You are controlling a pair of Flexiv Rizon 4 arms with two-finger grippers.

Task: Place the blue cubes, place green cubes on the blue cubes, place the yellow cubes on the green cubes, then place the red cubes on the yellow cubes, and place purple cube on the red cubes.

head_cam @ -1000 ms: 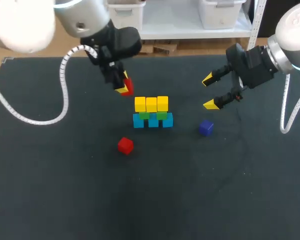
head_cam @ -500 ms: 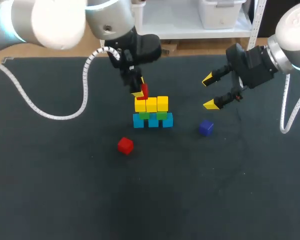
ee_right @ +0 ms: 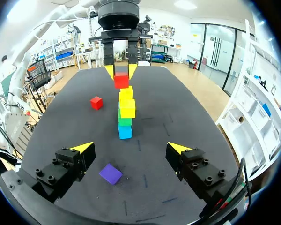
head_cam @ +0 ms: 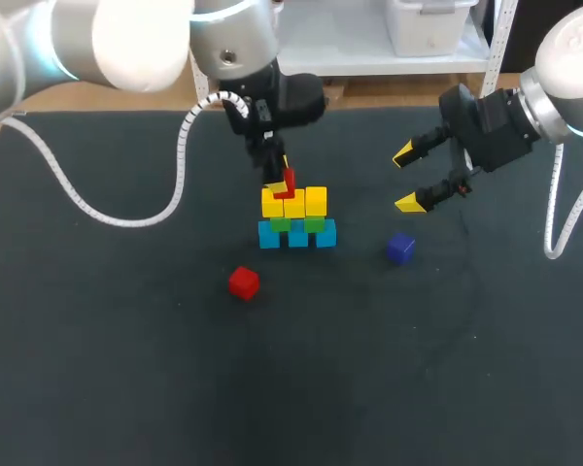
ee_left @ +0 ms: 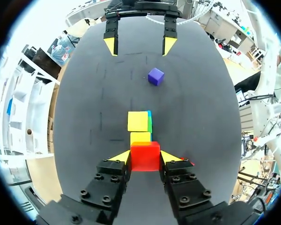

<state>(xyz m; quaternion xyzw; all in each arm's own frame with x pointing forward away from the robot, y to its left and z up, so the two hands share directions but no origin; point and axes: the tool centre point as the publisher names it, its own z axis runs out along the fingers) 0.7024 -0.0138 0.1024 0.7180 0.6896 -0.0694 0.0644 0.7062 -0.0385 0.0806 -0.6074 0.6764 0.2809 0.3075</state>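
A stack stands mid-table: three blue cubes [head_cam: 297, 235], two green cubes [head_cam: 314, 223] on them, and three yellow cubes [head_cam: 293, 203] on top. My left gripper [head_cam: 282, 183] hangs just above the left yellow cube, shut on a red cube [head_cam: 288, 182]. That red cube [ee_left: 145, 156] fills the gap between the yellow tips, with the yellow cubes [ee_left: 138, 121] right ahead. A second red cube [head_cam: 243, 282] lies loose in front of the stack to the left. The purple cube [head_cam: 400, 248] lies to the stack's right. My right gripper [head_cam: 406, 178] stands open and empty above the purple cube [ee_right: 111, 173].
Dark table mat [head_cam: 126, 369] has wide free room in front and to the left. My left arm's white cable [head_cam: 180, 155] loops over the table's left side.
My left gripper has carried the red cube rightward, from left of the stack to just over its left yellow cube. The right arm has kept still.
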